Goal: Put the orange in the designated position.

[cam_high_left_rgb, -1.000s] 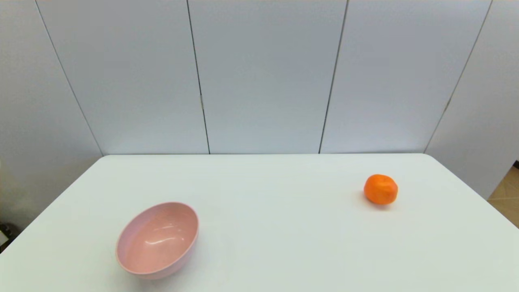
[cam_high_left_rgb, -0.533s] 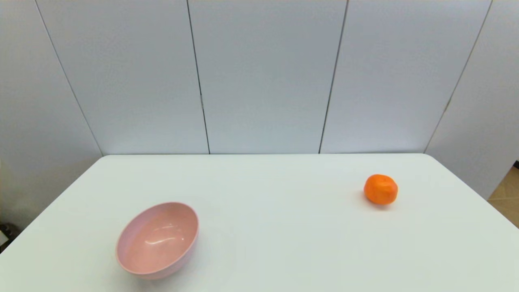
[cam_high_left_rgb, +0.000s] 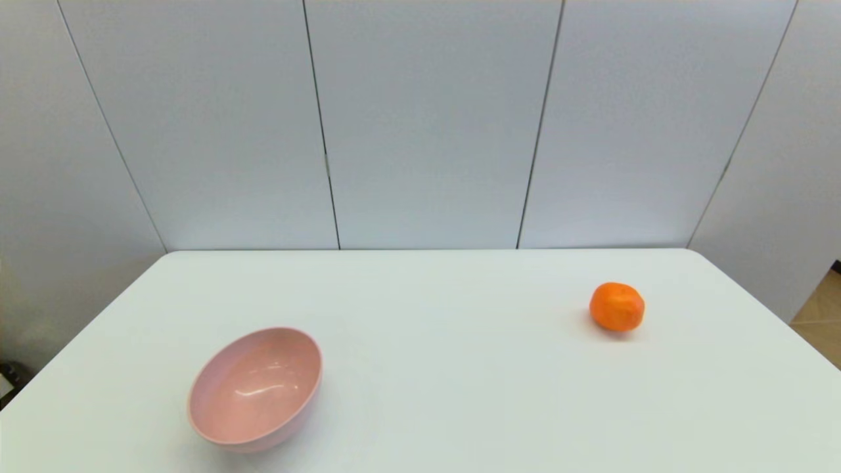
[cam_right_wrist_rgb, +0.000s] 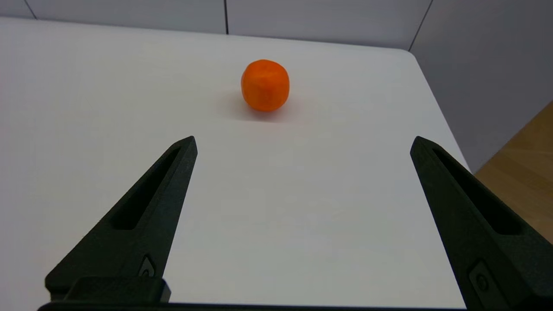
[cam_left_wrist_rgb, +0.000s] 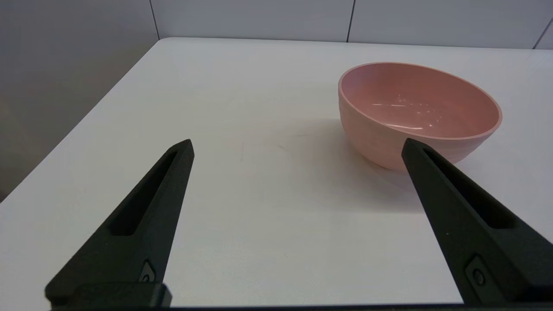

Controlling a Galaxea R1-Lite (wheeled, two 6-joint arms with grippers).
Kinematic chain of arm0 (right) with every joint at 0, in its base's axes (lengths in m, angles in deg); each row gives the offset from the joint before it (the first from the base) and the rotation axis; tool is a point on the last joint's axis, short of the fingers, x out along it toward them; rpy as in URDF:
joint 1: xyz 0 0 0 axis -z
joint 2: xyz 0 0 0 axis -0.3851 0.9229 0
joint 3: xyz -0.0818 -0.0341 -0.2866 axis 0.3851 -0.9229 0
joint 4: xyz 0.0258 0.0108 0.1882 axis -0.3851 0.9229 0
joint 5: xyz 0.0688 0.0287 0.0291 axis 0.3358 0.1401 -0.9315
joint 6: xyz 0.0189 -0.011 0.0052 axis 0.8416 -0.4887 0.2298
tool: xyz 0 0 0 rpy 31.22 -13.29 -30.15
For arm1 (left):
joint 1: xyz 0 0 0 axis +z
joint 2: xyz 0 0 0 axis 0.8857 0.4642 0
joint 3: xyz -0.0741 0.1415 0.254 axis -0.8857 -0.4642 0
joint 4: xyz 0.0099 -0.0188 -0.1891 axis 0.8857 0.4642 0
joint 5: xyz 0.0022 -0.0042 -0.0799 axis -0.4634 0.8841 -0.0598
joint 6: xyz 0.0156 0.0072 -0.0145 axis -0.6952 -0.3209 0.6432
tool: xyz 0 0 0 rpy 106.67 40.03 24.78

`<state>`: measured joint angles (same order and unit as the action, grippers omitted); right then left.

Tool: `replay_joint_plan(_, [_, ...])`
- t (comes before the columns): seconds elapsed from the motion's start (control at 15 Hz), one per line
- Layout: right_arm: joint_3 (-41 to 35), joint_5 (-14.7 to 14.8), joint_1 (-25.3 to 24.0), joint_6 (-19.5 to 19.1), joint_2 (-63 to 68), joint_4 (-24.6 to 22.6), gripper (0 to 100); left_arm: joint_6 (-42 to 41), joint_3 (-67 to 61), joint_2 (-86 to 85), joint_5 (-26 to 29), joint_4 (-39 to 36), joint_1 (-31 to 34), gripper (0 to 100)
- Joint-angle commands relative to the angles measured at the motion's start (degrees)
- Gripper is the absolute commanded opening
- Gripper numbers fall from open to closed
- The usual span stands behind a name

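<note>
The orange [cam_high_left_rgb: 617, 306] rests on the white table toward the far right; the right wrist view shows the same orange [cam_right_wrist_rgb: 265, 85] some way ahead of my right gripper [cam_right_wrist_rgb: 302, 143], which is open and empty. A pink bowl [cam_high_left_rgb: 255, 389] stands at the near left. In the left wrist view the pink bowl [cam_left_wrist_rgb: 419, 112] lies just beyond one finger of my left gripper [cam_left_wrist_rgb: 298, 146], also open and empty. Neither arm shows in the head view.
The white table [cam_high_left_rgb: 433, 341] ends at grey wall panels behind. Its right edge [cam_right_wrist_rgb: 436, 108] runs beside a grey wall close to the orange, with wooden floor only nearer the front. Its left edge [cam_left_wrist_rgb: 82, 125] runs beside a grey wall.
</note>
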<state>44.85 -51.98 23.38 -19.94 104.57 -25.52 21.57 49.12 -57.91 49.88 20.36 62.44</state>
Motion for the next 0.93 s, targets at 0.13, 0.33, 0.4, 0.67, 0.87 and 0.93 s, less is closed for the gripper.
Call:
replay_joint_plan(0.13, [19.5,0.0,-0.1,-11.8,34.3,8.4,100,0.0,0.0,0.0,0.0,0.0,0.0,100])
replay_joint_plan(0.33, [27.0,-0.1,-0.5,-13.4,46.3,8.2,100,0.0,0.0,0.1,0.0,-0.1,0.0,100])
replay_joint_plan(0.4, [29.4,0.0,-0.7,-13.4,50.3,8.2,100,0.0,0.0,0.1,0.0,0.0,0.0,100])
replay_joint_plan(0.67, [37.0,0.1,-0.8,-13.5,61.4,8.5,100,0.0,0.0,0.1,0.0,0.0,0.0,100])
replay_joint_plan(0.87, [40.6,0.1,-1.3,-13.6,66.7,8.9,100,0.0,0.0,0.1,0.0,0.0,0.0,100])
replay_joint_plan(0.93, [41.9,-0.1,-1.6,-13.5,68.3,9.0,100,0.0,0.0,0.1,0.0,-0.1,0.0,100])
